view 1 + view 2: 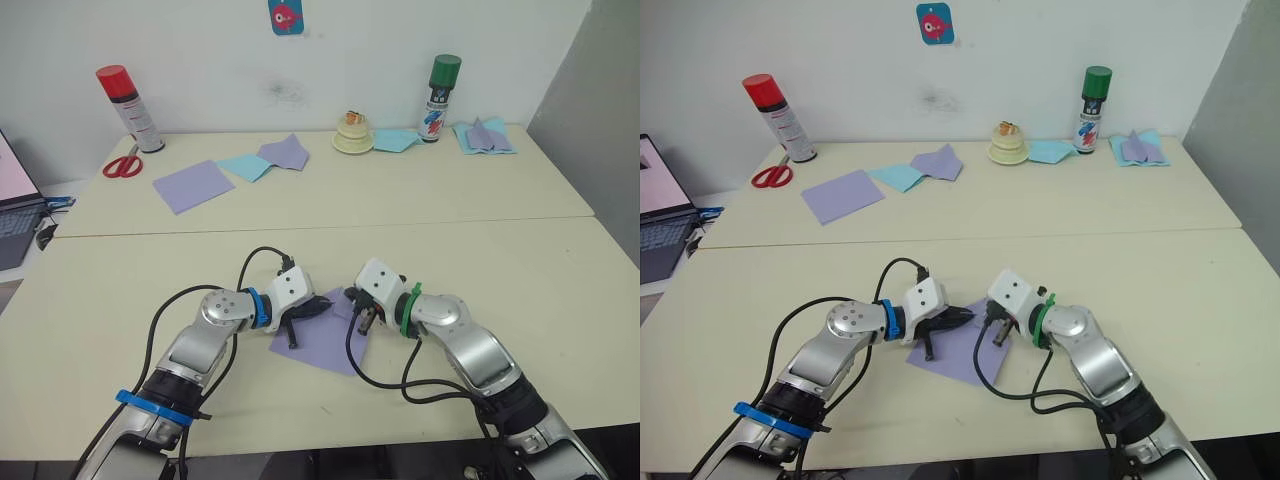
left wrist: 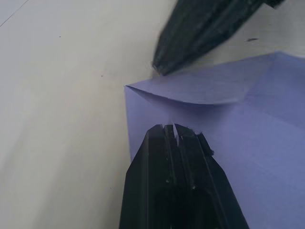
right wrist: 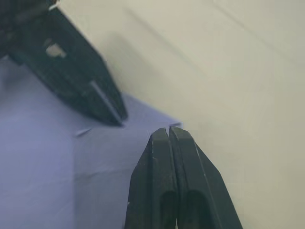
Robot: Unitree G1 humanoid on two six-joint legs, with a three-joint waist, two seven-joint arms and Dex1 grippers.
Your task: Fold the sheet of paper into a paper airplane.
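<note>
On the near half of the pale cream table (image 1: pixel 480 250), the thin lavender sheet of paper (image 1: pixel 325 345) lies flat between the two arms, turned so one corner points toward the near edge. Its far corner is lifted a little and curls over itself, with a crease line running back across the sheet from that fold. The left gripper (image 1: pixel 318 306) reaches in from the left, its black fingers closed together, one fingertip (image 2: pixel 174 157) resting on the lavender surface just behind the raised corner. The right gripper (image 3: pixel 167 131) comes in from the right with its two black fingers pressed tightly together, nothing between them, the tip set down at the sheet's far edge close to the other gripper. Along the far side of the table stand a red-capped spray can (image 1: pixel 130 108) beside red-handled scissors (image 1: pixel 122 165), a smooth lavender square (image 1: pixel 194 185), light-blue sheets (image 1: pixel 245 166) and a green-capped spray can (image 1: pixel 439 85).
</note>
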